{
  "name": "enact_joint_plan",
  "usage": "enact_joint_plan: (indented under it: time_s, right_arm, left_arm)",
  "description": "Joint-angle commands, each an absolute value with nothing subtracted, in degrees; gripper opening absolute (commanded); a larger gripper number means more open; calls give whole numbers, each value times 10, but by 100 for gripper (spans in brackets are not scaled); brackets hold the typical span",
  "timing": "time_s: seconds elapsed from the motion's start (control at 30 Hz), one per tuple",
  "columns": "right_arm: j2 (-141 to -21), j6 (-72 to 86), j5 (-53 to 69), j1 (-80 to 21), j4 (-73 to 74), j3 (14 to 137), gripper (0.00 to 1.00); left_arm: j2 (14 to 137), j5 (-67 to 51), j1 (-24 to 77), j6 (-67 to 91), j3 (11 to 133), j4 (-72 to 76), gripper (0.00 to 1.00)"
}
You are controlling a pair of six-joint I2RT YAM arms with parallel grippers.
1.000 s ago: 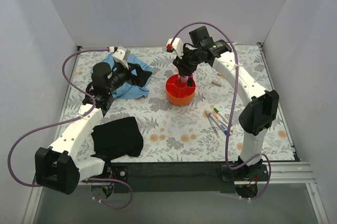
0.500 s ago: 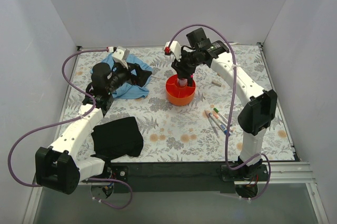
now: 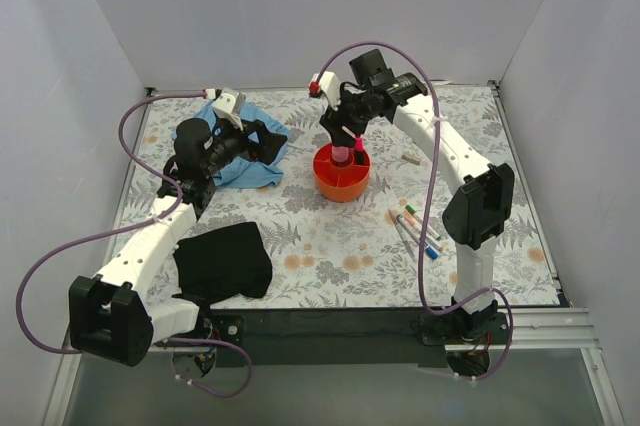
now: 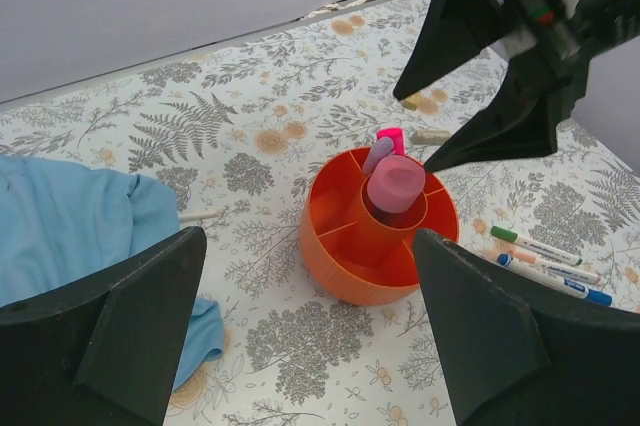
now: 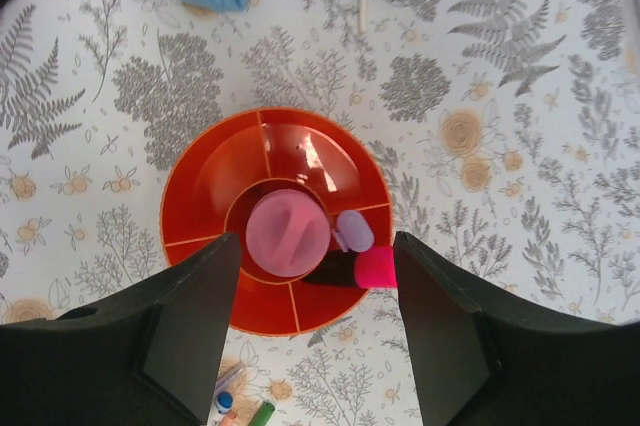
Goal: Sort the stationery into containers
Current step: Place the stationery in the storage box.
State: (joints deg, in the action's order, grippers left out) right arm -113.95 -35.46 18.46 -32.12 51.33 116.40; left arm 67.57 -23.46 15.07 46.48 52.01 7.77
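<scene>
Stationery is partly sorted: the bowl [image 3: 340, 189] holds the pink bottle [image 5: 288, 233] upright in its centre well, and the lilac stick [image 5: 353, 230] and pink highlighter [image 5: 372, 268] stand together in one outer compartment on the bowl's right side. The other compartments we can see are bare. The right gripper [image 3: 346, 142] hangs directly above the bowl with its fingers spread and nothing between them. The left gripper [image 4: 308, 238] sits off to the bowl's left over the blue cloth [image 3: 245, 172], also spread wide and empty. We judge that we are between items, with the next pick due. The markers [image 3: 416, 230] lie flat in a loose bunch to the bowl's right and nearer the arm bases, a small tan piece [image 3: 410, 158] lies to its right, and a thin white stick [image 5: 360, 4] lies to its left by the cloth. The next move calls for the right arm to lift clear of the bowl, swing to the small pieces behind the markers and close on one without dragging its neighbours. We can read no brand or label; any print on the markers is too small.
</scene>
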Motion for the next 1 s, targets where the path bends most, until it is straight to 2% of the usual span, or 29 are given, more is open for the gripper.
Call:
enact_joint_plan:
  time_s: [0.0, 0.13, 0.27, 0.6, 0.97]
  right_arm:
    - [-1095, -308, 212, -280, 481, 1229, 71]
    - [-1091, -272, 247, -187, 480, 1224, 71]
    - [-1097, -363, 241, -100, 503, 1144, 71]
    - [-1233, -504, 196, -66, 592, 1157, 66]
    - [-1277, -555, 166, -65, 584, 1169, 60]
  left_arm:
    - [681, -239, 145, 462, 536, 79, 85]
    - [687, -228, 143, 454, 552, 62, 85]
    - [693, -222, 135, 438, 562, 38, 85]
    - [720, -228, 119, 425, 574, 16, 86]
    - [754, -233, 119, 429, 585, 20, 85]
